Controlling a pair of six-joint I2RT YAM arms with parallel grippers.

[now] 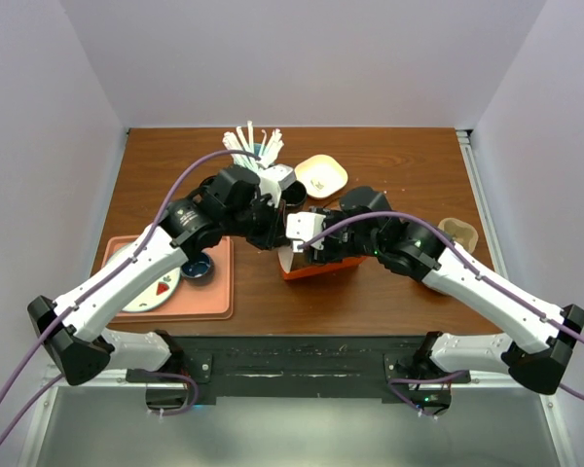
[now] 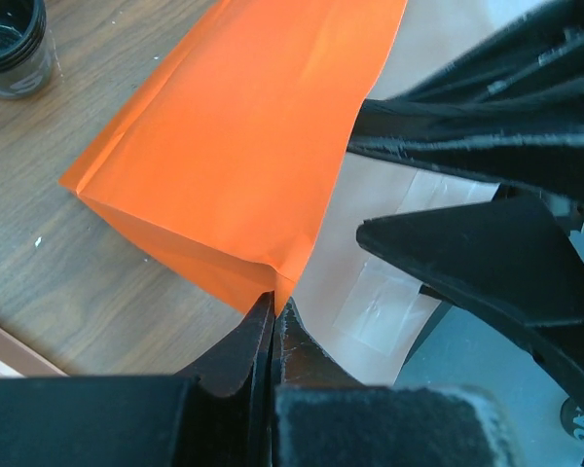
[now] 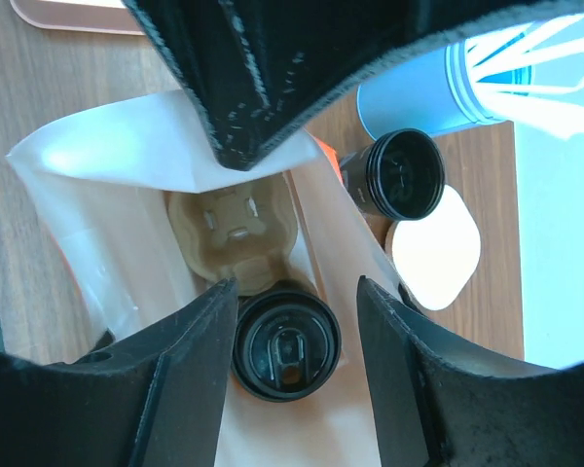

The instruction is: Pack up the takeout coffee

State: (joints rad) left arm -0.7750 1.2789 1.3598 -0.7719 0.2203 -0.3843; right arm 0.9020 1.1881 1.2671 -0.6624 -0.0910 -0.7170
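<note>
The takeout coffee (image 3: 285,345), a black cup with a round black lid, stands inside the open orange paper bag (image 3: 97,224) next to a brown pulp cup holder (image 3: 236,233). My right gripper (image 3: 297,284) hangs over the bag mouth, open, with one finger on each side of the lid and a small gap on the right side. My left gripper (image 2: 274,302) is shut on the orange bag's (image 2: 234,146) rim corner. In the top view both grippers (image 1: 277,238) (image 1: 307,243) meet over the bag (image 1: 316,269) at the table's middle.
A second black cup (image 3: 401,175) (image 1: 294,193) stands just outside the bag, beside the light blue straw tumbler (image 3: 419,92) (image 1: 256,156) and a pale bowl (image 1: 321,175). A pink tray (image 1: 214,297) with a plate and blue mug (image 1: 197,265) lies left. A brown paper piece (image 1: 457,232) lies right.
</note>
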